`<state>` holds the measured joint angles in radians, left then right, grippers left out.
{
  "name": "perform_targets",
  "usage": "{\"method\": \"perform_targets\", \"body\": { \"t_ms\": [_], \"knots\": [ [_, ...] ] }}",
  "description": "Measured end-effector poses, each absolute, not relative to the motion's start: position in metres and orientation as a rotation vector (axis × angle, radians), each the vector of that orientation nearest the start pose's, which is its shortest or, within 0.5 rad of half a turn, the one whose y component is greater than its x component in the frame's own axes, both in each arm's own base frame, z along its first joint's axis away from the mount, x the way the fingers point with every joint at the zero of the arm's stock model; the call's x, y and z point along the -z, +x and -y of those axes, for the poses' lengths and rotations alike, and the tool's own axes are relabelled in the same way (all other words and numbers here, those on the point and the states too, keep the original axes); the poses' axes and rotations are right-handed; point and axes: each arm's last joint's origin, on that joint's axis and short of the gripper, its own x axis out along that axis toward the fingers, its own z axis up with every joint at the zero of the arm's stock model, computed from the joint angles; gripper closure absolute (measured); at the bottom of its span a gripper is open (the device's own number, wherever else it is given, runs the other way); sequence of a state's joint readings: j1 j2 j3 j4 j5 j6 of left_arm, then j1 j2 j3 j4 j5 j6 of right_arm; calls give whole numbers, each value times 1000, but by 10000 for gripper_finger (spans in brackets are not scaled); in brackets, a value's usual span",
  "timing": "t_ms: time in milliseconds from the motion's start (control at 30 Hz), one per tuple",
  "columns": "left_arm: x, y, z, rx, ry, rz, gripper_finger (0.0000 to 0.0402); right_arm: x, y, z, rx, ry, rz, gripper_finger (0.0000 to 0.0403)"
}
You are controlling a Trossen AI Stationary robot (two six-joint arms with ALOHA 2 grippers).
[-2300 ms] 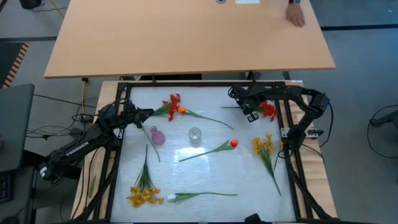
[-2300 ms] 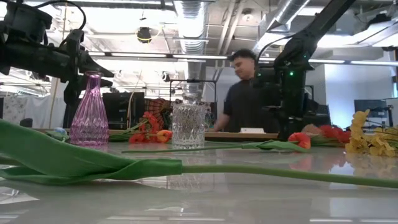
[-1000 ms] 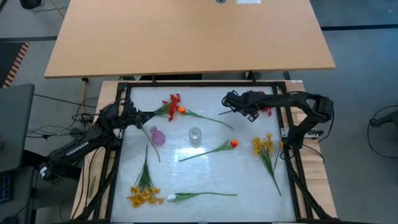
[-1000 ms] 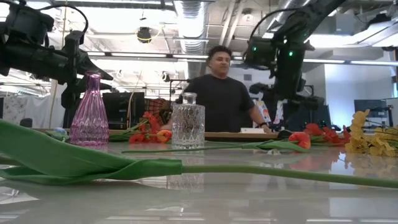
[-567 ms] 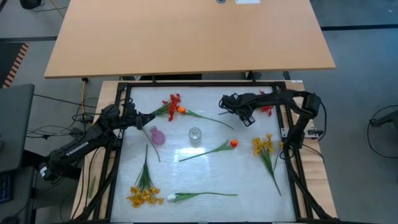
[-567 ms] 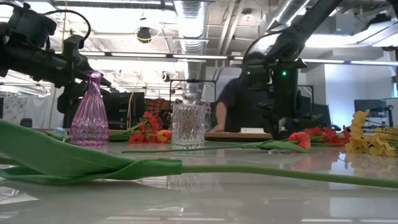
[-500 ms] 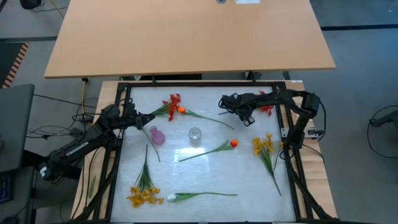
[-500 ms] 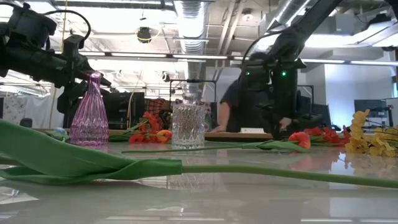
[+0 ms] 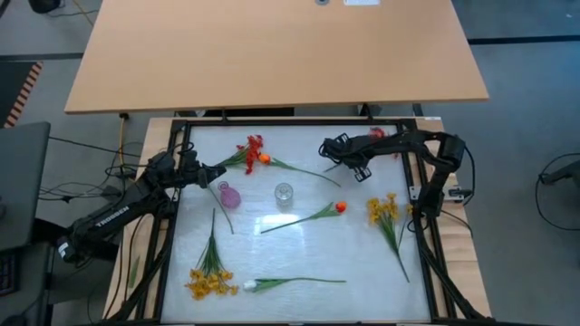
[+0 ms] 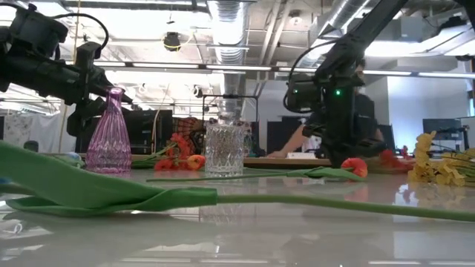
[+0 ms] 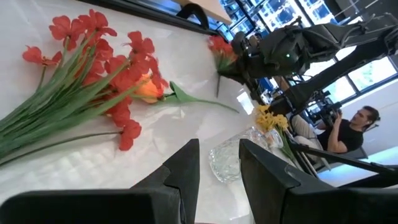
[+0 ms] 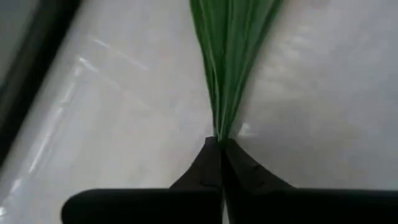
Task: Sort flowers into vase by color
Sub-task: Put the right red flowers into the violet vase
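The right pincer (image 12: 221,149) is clenched on the green stems of a red spray (image 9: 377,133) above the surface's (image 9: 299,244) far right corner. The left pincer (image 11: 217,162) hangs released near the pink vase (image 9: 228,196), beside the clear vase (image 9: 285,194).

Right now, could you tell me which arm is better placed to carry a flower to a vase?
The right: its claw is shut on green stems. The left claw is open and empty.
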<state>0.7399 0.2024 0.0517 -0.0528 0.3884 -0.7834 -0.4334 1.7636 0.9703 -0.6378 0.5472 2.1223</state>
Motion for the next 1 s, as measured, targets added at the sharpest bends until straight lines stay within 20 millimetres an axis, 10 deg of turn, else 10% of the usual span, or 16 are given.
{"method": "perform_targets", "body": {
  "t_ms": [600,1000],
  "knots": [
    [-160,85,-64,-429,-909,-13,301,-289,316,54,1008,786,327,383],
    [-160,84,-66,-519,-842,13,301,-286,384,40,517,654,317,383]
  ]
}}
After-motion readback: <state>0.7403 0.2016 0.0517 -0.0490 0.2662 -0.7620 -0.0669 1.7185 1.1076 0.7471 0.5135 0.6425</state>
